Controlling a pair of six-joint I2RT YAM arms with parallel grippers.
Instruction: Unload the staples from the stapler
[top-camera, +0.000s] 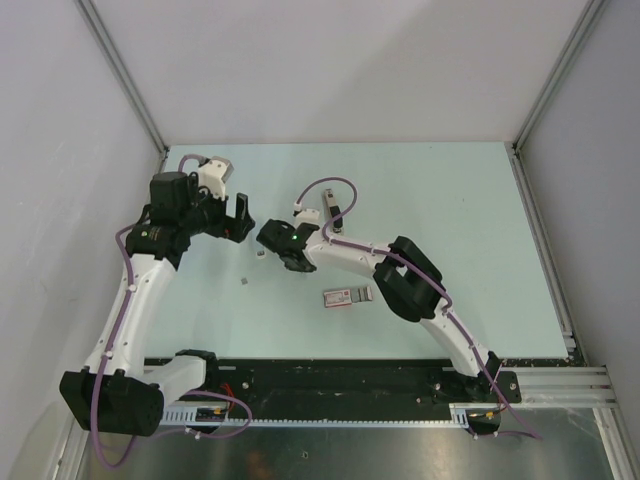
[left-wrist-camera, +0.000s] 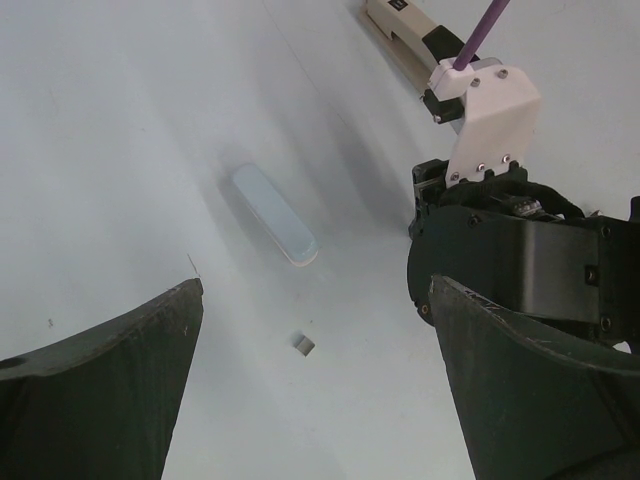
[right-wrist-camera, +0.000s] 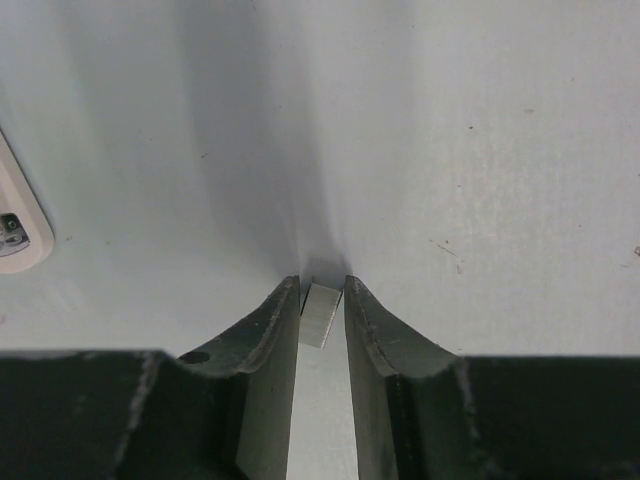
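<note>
Top external view shows a pale mint table enclosed by plain white walls, with aluminium posts at the corners. Leftmost, the left gripper hangs over the table with its jaws spread wide and nothing between them. A little to its right, and nearer the arm bases, a loose strip of grey metal lies on the bare surface. The left wrist view also shows a pale blue oblong piece lying flat ahead of that gripper. Next comes the right gripper, tips down at the table. Its jaws are drawn almost together on a short grey strip of the staples, which fills the gap between them. Beyond this gripper's wrist lies the stapler, its long axis running roughly near to far, with the black part at the end nearer the wrist. Behind the gripper, beside the right forearm, lies a flat pink-and-white box; its print is too small to read.
</note>
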